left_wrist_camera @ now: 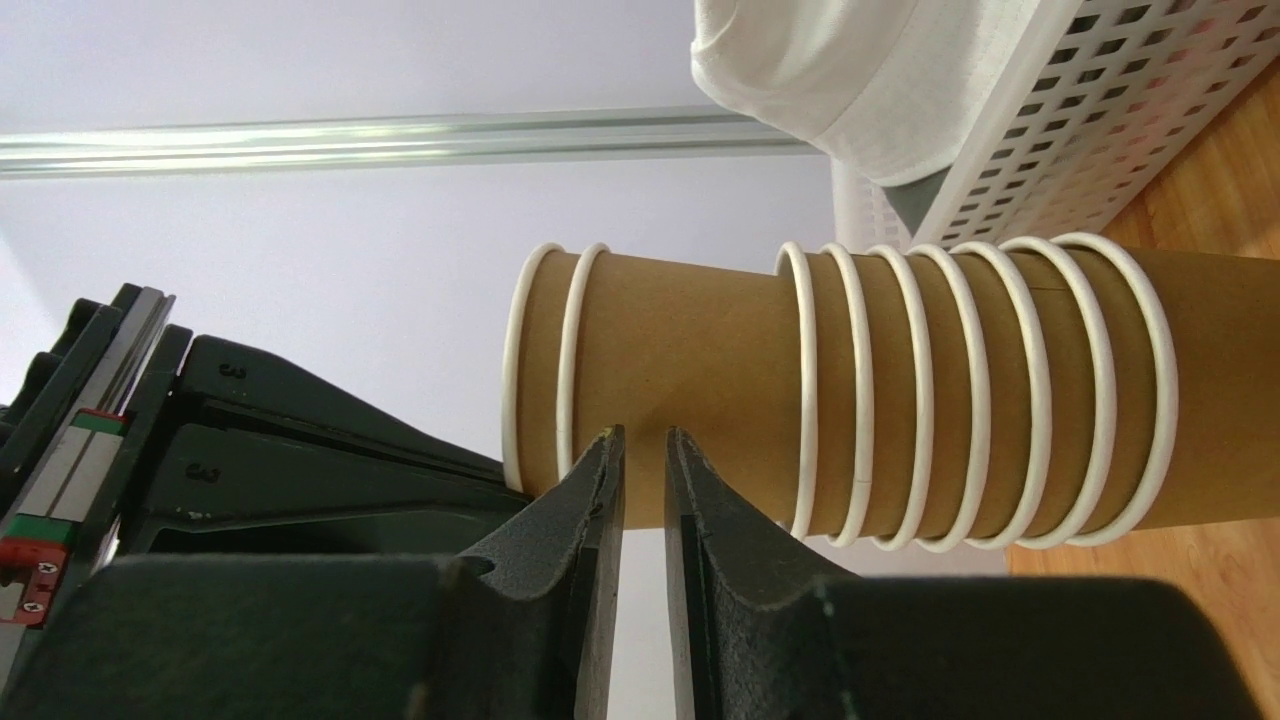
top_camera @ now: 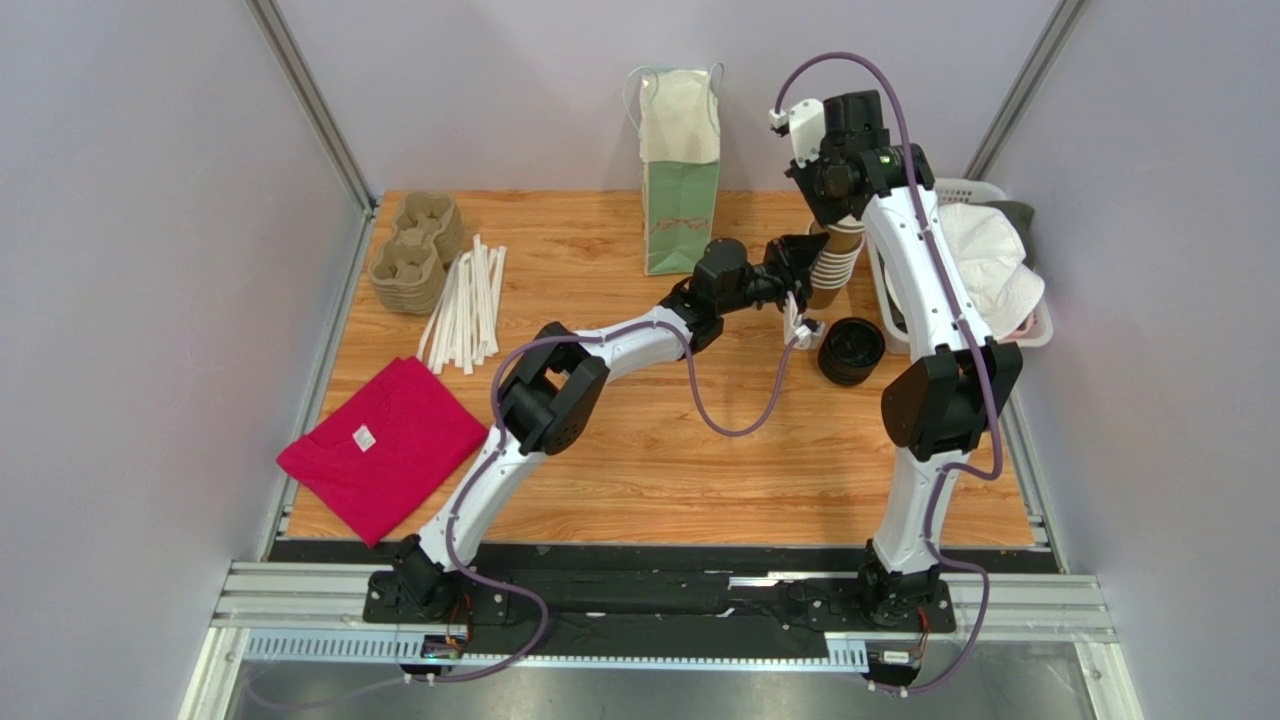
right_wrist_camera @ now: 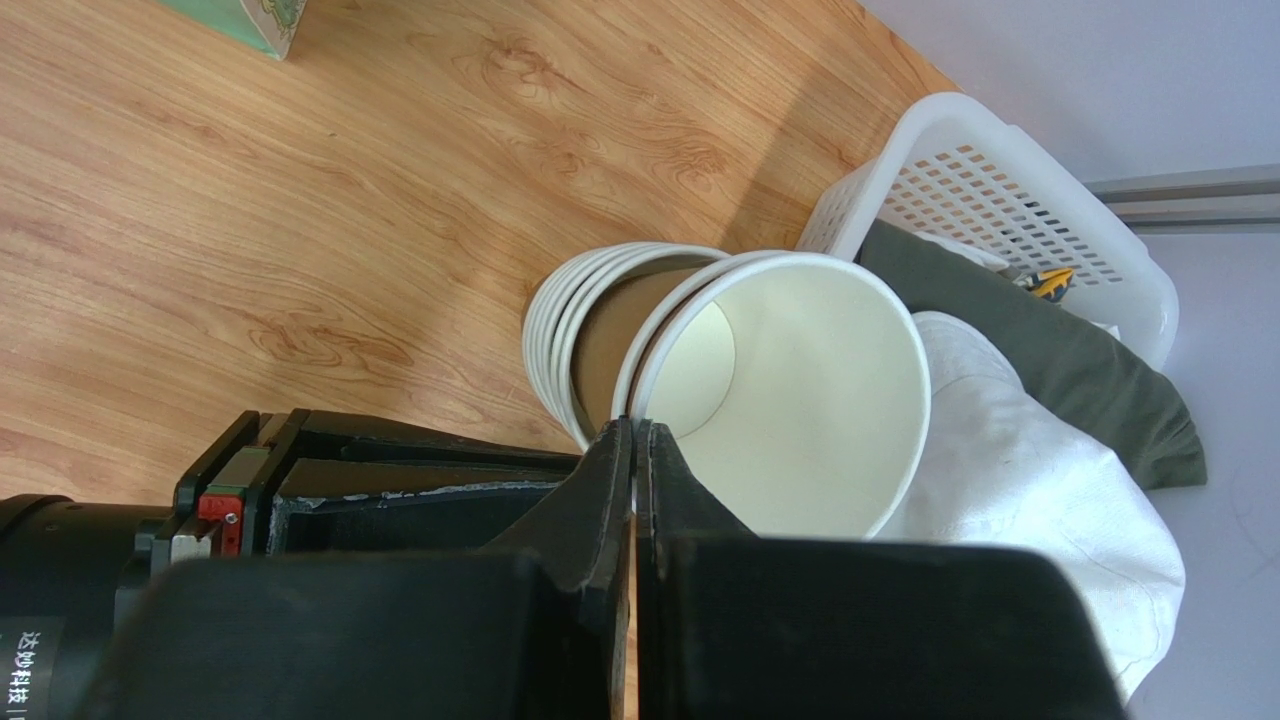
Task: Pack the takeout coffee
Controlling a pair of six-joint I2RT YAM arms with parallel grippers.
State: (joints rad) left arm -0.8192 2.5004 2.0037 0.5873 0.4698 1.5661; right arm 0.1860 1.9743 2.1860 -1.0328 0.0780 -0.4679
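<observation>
Enclosing wood-grain table [top_camera: 676, 480], pale grey walls [top_camera: 135, 225]

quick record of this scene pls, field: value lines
left hand: slightly open, tips at the side of the cup stack
right hand: shut on the rim of the top two cups
top two cups: partway out of the stack
black lid: on the table beside the stack
paper bag: upright at the far edge
basket: holds cloths
</observation>
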